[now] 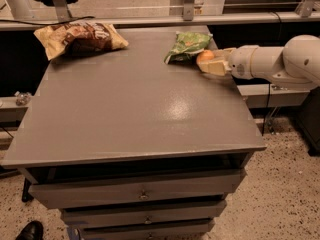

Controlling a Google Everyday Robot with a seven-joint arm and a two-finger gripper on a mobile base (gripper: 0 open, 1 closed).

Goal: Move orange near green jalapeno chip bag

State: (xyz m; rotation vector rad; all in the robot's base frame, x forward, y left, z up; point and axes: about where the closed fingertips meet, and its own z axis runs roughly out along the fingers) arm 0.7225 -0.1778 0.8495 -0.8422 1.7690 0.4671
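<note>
The orange (205, 57) sits between the fingers of my gripper (209, 63), low over the table's far right part. The gripper is opening around it. The white arm (272, 63) reaches in from the right. The green jalapeno chip bag (187, 45) lies on the table just left of and behind the orange, almost touching it.
A larger brown-and-tan snack bag (80, 36) lies at the table's far left corner. The grey table (130, 114) has drawers (144, 194) below its front edge. A rail (150, 20) runs behind the table. A shoe (29, 231) shows on the floor at the bottom left.
</note>
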